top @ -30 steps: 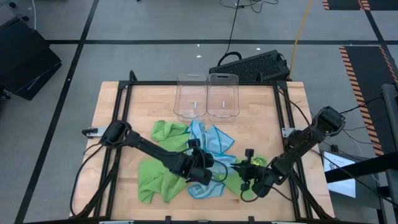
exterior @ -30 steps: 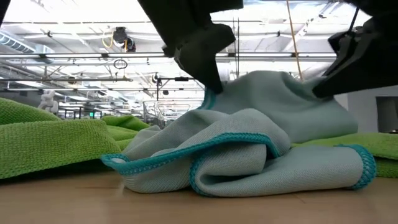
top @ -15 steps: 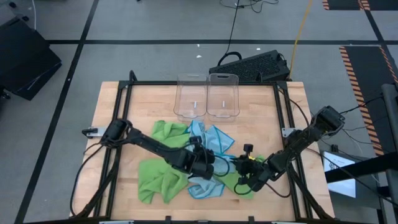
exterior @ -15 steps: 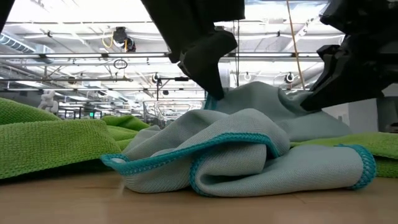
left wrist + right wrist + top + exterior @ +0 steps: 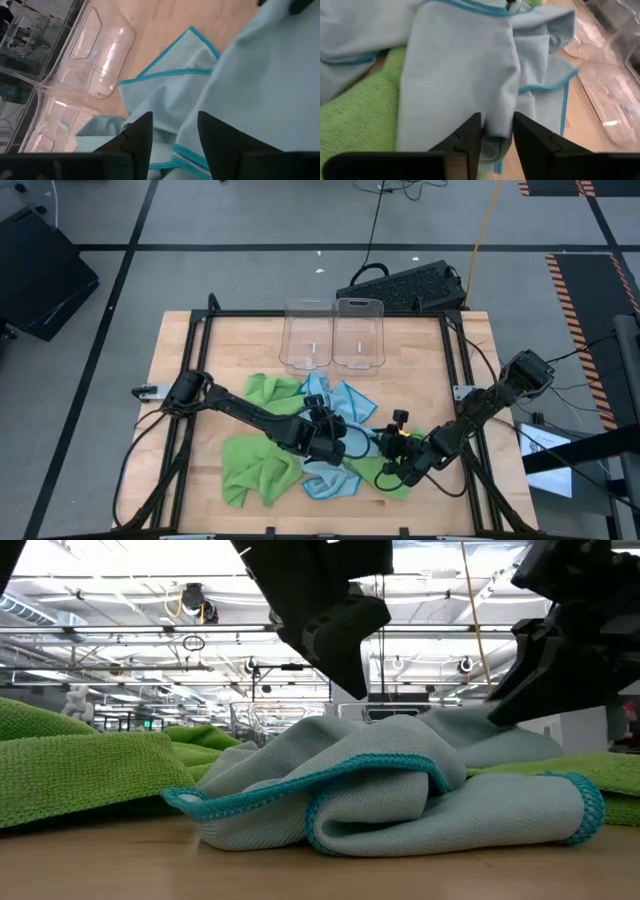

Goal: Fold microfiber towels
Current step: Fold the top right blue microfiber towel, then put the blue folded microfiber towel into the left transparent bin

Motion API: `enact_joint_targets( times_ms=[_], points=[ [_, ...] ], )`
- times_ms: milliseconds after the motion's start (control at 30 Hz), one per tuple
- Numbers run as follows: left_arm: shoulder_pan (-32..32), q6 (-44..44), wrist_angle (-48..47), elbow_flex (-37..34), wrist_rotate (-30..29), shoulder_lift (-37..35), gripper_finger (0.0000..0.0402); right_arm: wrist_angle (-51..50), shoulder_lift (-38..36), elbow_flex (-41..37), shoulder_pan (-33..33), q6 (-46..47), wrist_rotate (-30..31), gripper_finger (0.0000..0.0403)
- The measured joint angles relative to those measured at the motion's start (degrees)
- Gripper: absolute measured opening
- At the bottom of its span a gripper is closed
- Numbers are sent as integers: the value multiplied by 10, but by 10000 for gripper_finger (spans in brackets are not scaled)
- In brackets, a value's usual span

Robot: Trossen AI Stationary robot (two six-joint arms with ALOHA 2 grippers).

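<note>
Several microfiber towels lie in a loose heap on the near half of the bench, lime green ones spread to either side and light blue ones bunched in the middle. None shows a finished fold: every cloth visible is crumpled or overlapping another, so the task reads as barely begun, with all pieces left to flatten, fold and put away. Two clear bins stand side by side at the far edge, with nothing visible inside. Left end effector hovers just above a light blue towel at the centre of the heap; its fingers stand apart with only flat cloth showing between them, nothing pinched. Right end effector sits close by on the right, fingers likewise parted, with a ridge of blue cloth lying in the gap but not clamped. In the low view only the left fingertips are clear of the rumpled blue cloth.
</note>
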Motion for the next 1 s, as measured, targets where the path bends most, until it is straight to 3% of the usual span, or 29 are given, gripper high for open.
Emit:
enact_joint_targets(
  times_ms=[300, 467, 700, 833, 1000],
  points=[
    [-16, 20, 45, 0, 18, 0, 161, -143, -49, 0, 14, 106, -15, 157],
    [-46, 88, 113, 0, 70, 0, 161, -164, -76, 0, 41, 40, -44, 166],
    [-104, 197, 119, 0, 65, 8, 162, -146, -81, 0, 68, -37, -60, 166],
    [-113, 183, 126, 1, 69, 16, 168, -124, -81, 0, 69, -41, -60, 167],
    [-107, 176, 106, 0, 49, 16, 208, -91, -81, 0, 69, -45, -60, 167]
  ],
)
